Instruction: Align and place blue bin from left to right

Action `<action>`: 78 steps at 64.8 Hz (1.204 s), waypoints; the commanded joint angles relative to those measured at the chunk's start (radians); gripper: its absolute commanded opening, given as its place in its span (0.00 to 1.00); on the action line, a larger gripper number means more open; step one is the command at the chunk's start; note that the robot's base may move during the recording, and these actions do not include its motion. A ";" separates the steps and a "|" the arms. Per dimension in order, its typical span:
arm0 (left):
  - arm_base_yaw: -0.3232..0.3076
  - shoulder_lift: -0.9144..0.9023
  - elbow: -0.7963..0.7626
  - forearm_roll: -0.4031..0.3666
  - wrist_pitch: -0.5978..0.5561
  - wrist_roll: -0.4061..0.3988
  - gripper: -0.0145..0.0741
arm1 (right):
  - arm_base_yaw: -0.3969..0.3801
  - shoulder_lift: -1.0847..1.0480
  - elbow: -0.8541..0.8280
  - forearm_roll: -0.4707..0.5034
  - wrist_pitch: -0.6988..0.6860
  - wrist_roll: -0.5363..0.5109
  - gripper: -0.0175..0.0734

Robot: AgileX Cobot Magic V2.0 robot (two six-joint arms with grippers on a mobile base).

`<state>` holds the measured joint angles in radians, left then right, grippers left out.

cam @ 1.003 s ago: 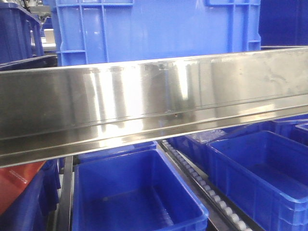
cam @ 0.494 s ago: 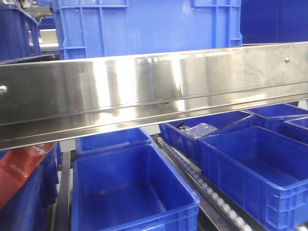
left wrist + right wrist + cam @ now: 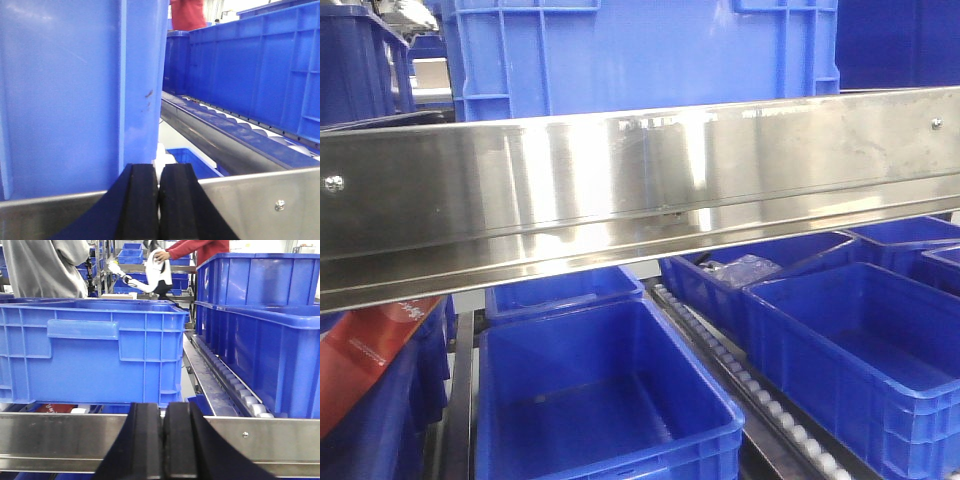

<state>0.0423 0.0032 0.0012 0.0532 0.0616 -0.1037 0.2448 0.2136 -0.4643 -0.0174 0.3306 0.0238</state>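
The blue bin [image 3: 640, 60] stands on the upper level behind a steel rail [image 3: 640, 190]. In the left wrist view its ribbed wall [image 3: 60, 100] fills the left half, close in front of my left gripper [image 3: 159, 200], which is shut with nothing in it, just over the rail [image 3: 260, 200]. In the right wrist view the bin [image 3: 95, 350] sits ahead and to the left of my right gripper [image 3: 163, 440]. That gripper is shut and empty too, in front of the rail [image 3: 50, 440]. Neither gripper touches the bin.
Below the rail are open blue crates [image 3: 600, 400] [image 3: 860, 350] either side of a roller track [image 3: 750, 385]. Stacked blue crates [image 3: 260, 350] stand right of the upper rollers [image 3: 235, 130]. A person in grey [image 3: 45, 265] and one in red [image 3: 200, 247] stand behind.
The front view has shifted: the bin's right edge now sits a little further right than one second ago.
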 commanded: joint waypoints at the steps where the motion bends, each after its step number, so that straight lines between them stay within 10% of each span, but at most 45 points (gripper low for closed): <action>1: 0.002 -0.003 -0.001 0.002 -0.025 0.003 0.16 | -0.002 -0.005 0.003 -0.008 -0.024 -0.007 0.10; 16: 0.002 -0.003 -0.001 0.002 -0.025 0.003 0.16 | -0.013 -0.014 0.003 0.008 -0.032 -0.007 0.10; 43: 0.002 -0.003 -0.001 0.002 -0.025 0.003 0.16 | -0.422 -0.164 0.212 0.122 -0.088 -0.195 0.10; 78: 0.002 -0.003 -0.001 0.002 -0.025 0.003 0.16 | -0.447 -0.214 0.464 0.111 -0.325 -0.143 0.10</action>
<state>0.0423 0.0032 0.0012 0.0532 0.0616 -0.1037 -0.1954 0.0036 -0.0026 0.1046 0.0355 -0.1288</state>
